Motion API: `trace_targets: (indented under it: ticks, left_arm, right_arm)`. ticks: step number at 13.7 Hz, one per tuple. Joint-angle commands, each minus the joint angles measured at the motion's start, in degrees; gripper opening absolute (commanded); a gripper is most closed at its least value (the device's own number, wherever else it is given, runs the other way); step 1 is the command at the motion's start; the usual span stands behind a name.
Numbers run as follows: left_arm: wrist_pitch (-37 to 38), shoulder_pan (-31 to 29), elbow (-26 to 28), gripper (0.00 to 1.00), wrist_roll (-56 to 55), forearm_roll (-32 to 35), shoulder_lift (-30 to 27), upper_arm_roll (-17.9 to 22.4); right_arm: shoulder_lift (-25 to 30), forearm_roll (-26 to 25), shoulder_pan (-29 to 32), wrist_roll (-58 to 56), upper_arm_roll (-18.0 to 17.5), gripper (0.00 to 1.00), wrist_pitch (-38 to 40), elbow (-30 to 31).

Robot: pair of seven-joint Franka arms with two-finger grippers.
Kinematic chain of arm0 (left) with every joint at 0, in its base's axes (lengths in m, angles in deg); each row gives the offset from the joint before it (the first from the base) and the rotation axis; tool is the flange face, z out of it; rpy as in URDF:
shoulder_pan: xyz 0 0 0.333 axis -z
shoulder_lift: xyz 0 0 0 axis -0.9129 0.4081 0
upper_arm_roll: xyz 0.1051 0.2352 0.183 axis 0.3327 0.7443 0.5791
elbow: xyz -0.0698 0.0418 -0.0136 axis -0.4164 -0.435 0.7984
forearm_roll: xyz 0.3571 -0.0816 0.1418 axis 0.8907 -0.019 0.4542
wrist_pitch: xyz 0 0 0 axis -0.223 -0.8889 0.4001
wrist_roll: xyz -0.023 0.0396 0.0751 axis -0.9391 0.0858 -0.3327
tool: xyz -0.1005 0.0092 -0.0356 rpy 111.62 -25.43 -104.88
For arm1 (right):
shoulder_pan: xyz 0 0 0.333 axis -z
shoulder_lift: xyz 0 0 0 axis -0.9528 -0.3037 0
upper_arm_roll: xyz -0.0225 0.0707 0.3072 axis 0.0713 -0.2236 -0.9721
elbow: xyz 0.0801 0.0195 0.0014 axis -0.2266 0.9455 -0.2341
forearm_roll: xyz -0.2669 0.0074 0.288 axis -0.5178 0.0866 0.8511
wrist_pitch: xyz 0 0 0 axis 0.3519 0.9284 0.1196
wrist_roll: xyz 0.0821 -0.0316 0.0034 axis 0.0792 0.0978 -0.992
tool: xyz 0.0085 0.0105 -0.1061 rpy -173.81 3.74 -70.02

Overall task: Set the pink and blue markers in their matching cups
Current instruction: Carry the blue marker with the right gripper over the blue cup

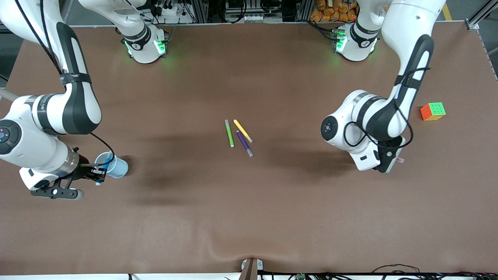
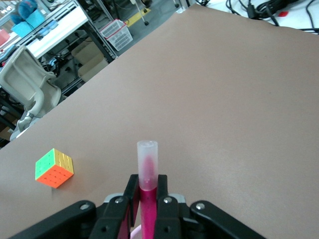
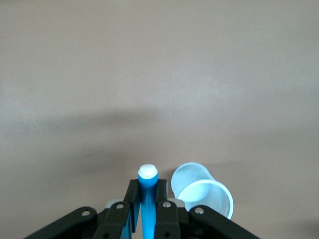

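The right arm bent low over the right arm's end of the table, its forearm angled down and its right gripper point(image 1: 95, 175) clamped on the blue marker point(image 3: 147, 199), which stood upright between the fingers with its whitish tip up. The pale blue cup point(image 1: 113, 165) sat on the table just beside that gripper, appearing tilted in the right wrist view, its mesh wall and open mouth showing. At the left arm's end, the left arm folded sharply at the elbow, wrist turned down, with the left gripper point(image 2: 148, 199) closed on the pink marker point(image 2: 147, 169), its pale clear cap rising above the fingers. A colourful cube point(image 1: 433, 111) lay near it. The green marker point(image 1: 229, 133), yellow marker point(image 1: 243, 131) and purple marker point(image 1: 244, 143) lay clustered mid-table.
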Motion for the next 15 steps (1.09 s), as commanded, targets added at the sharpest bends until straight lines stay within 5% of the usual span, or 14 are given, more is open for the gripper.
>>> trace_targets:
  ticks: [1,5,7,10,15]
  left_arm:
    - [-0.4,0.6,1.4,0.02,-4.6,2.7,0.6,-0.1]
    - [-0.3,0.7,2.2,0.05,-5.8,3.1,1.1,-0.2]
    - [-0.3,0.6,2.2,0.31,-5.8,3.1,1.2,-0.3]
    - [-0.3,0.6,2.2,0.56,-5.7,3.1,1.2,-0.4]
    - [-0.2,0.4,2.2,0.65,-4.6,2.5,0.4,-0.7]
  right_arm:
    - [4.5,-1.4,1.2,-0.3,-1.0,0.00,-7.0,8.7]
    - [5.6,-3.0,3.7,-1.5,-1.0,0.00,-13.7,13.8]
    - [5.5,-3.3,4.7,-1.6,-1.0,0.00,-16.6,14.3]
    - [5.6,-5.7,5.9,-1.7,-1.0,0.00,-24.3,18.7]
    - [5.1,-6.8,6.7,-1.8,-1.0,0.00,-34.3,24.4]
